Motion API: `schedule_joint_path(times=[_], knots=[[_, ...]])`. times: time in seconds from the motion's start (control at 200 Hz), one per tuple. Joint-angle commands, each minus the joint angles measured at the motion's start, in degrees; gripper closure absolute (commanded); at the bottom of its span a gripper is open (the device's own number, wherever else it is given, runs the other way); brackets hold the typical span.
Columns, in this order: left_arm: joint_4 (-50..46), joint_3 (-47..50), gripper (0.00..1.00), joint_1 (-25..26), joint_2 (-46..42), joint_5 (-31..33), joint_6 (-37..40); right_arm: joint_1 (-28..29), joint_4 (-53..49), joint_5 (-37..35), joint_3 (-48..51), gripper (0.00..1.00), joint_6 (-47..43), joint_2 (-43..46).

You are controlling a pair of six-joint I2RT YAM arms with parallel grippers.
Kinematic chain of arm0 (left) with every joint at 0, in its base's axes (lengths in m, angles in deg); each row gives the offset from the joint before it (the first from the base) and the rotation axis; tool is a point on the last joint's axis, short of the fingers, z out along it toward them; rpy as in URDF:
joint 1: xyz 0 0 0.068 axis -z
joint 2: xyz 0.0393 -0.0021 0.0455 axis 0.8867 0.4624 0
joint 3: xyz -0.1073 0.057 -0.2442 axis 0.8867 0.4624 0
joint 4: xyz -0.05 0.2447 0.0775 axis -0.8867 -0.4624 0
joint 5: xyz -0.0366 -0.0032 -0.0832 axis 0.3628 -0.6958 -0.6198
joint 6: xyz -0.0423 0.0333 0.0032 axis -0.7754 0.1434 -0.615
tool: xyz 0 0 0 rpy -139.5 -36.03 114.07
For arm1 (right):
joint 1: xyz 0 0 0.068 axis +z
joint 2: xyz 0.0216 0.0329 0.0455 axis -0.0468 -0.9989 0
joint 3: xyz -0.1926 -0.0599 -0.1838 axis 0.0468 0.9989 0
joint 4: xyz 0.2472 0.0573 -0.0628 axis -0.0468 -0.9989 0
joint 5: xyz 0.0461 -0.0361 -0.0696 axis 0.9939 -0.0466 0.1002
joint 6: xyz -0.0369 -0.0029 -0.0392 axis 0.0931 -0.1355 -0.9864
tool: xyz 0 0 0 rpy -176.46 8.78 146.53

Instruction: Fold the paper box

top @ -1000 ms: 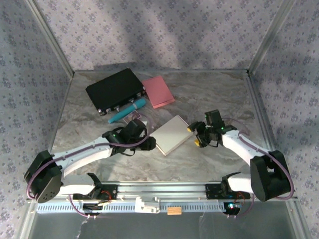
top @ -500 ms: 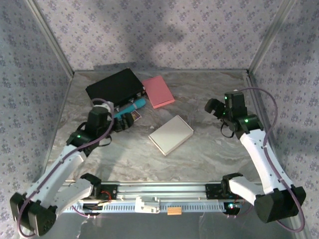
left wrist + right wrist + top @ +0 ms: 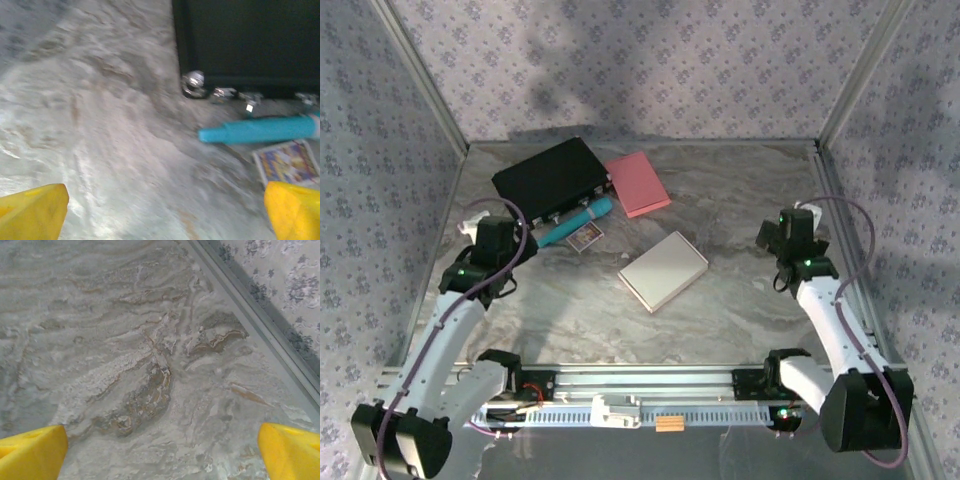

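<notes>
1. Paper box (image 3: 663,271) lies mid-bench (image 3: 740,190), well apart from left end effector (image 3: 498,236) and right end effector (image 3: 772,236).
2. Left fingers (image 3: 32,212) spread wide, released; blurred teal tube (image 3: 260,131), perhaps a pen, beside black case (image 3: 250,40).
3. Right fingers (image 3: 287,450) spread, released, above bench.

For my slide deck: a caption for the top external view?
White paper box lies flat between left gripper and right gripper, both open, touching neither.
</notes>
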Motion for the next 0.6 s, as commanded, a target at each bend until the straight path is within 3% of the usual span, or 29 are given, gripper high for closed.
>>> schedule_joint_path(times=[0.0,0.07,0.135,0.19,0.33,0.425,0.495,0.595], knots=[[6.47,5.08,0.0,-1.46,-0.27,6.23,11.77,-0.44,20.99,3.36,6.72,0.01,-9.97,-2.05],[15.28,10.16,0.0,-2.55,0.46,5.6,20.64,-0.93,31.9,7.6,10.15,0.01,-11.57,-6.69],[25.59,14.09,0.0,-5.75,1.89,-1.89,25.87,-0.84,38.66,9.7,10.85,0.01,-12.7,-11.61],[35.96,18.35,0.0,-7.22,3.73,-4.36,28.52,-0.73,42.42,11.17,10.63,0.01,-14.57,-16.36],[56.7,22.99,0.0,-13.24,13.75,-10.99,27.35,-1.63,46.47,15.0,8.94,0.01,-18.63,-24.08],[72.28,25.21,0.0,-13.59,22.31,-15.12,28.52,-4.21,53.58,17.98,10.83,0.01,-16.64,-27.25],[75.24,23.68,0.0,-13.32,25.96,-17.51,31.7,-5.49,62.85,19.75,15.06,0.01,-15.72,-29.48],[84.54,24.9,0.0,-13.65,31.57,-17.95,33.76,-4.28,61.43,16.95,14.58,0.01,-16.36,-29.42]])
